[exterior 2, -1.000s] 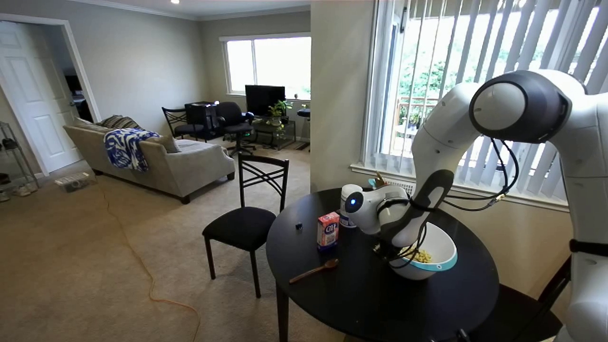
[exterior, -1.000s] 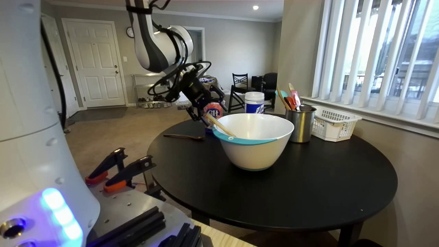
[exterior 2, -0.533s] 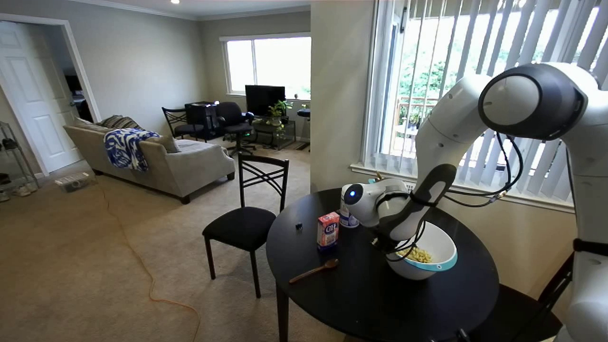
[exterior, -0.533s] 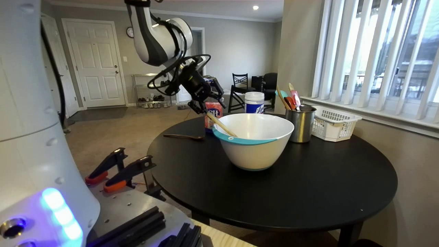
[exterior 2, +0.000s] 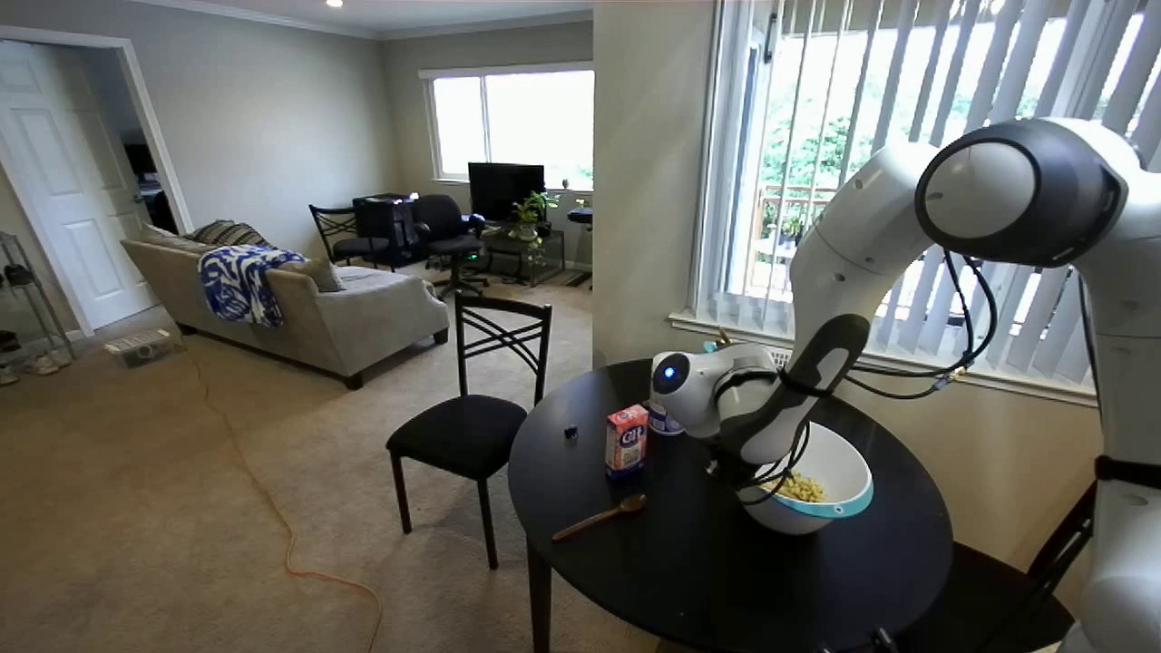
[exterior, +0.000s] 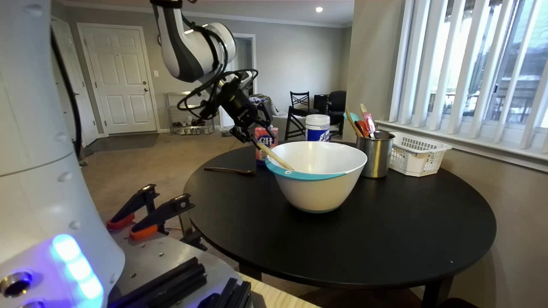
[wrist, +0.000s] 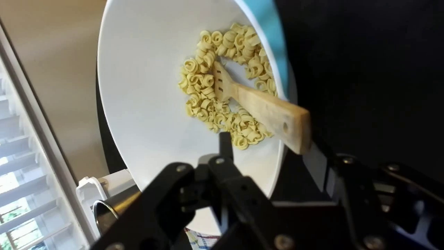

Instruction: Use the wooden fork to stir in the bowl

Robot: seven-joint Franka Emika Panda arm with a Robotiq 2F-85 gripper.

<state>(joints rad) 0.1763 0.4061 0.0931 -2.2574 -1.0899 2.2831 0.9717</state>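
Observation:
The wooden fork [exterior: 277, 157], a slotted pale wooden utensil, leans in the white bowl [exterior: 321, 188] with the teal rim. In the wrist view the fork [wrist: 263, 104] has its slotted head among yellow pasta [wrist: 204, 100] and its handle over the rim. The pasta also shows in an exterior view [exterior 2: 803, 488]. My gripper [exterior: 265, 140] is tilted down at the handle's end, beside the bowl. In the wrist view the gripper [wrist: 270, 146] has its fingers partly open. The handle's end lies near the right finger; I cannot tell whether they touch.
A dark wooden spoon [exterior 2: 599, 517] lies on the black round table [exterior 2: 726, 589]. A pink sugar box [exterior 2: 626, 440] and a white canister [exterior: 317, 127] stand behind the bowl. A metal utensil holder [exterior: 375, 156] and white basket [exterior: 421, 154] stand by the window.
In an exterior view my gripper has moved slightly left, and the arm has risen a little since one second ago. The bowl and the fork look almost unmoved.

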